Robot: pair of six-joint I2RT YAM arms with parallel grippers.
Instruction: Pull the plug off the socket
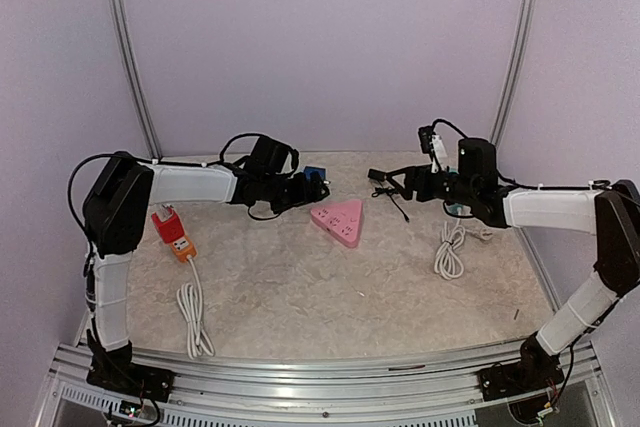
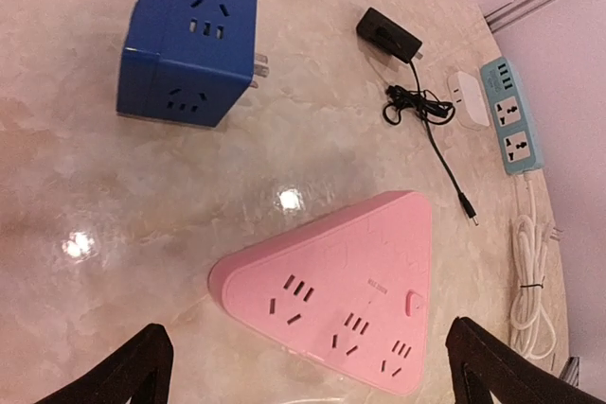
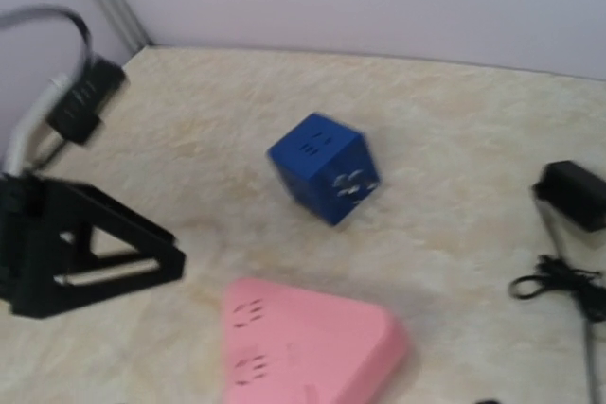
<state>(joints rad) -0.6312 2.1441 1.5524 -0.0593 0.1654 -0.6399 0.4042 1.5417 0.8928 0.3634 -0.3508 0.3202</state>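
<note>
Here's the left gripper (image 2: 308, 338) hanging over the far middle of the worktop (image 1: 300, 297), and its fingers (image 2: 133, 371) are spread wide, nothing at all between them. Straight below, the pink triangular socket strip (image 2: 341, 300) lies flat, every outlet bare. And there's the plug: the blue cube adapter (image 2: 189, 44) sits on the marble-patterned surface near the far edge, clear of the pink strip and not touching it. It's resting on one face, with its metal prongs (image 2: 260, 68) sticking out sideways into open air. From the right wrist camera the cube looks tipped on a corner angle, beyond the pink strip, with the left gripper's black frame off to the side. Over on the right half, the right gripper (image 1: 408, 184) hovers near the far edge. Its fingers stand open. Beside it lies a black power adapter (image 2: 388, 33) with its thin cable (image 2: 440, 153) trailing toward the near side. Further right sits a teal power strip (image 2: 509, 115) with a white plug (image 2: 469, 98) just beside it, and its white cord (image 2: 530, 281) is bundled in a loop. Along the left edge rests an orange and red power strip (image 1: 172, 233), its own white cord (image 1: 192, 317) coiled toward the near edge.
</note>
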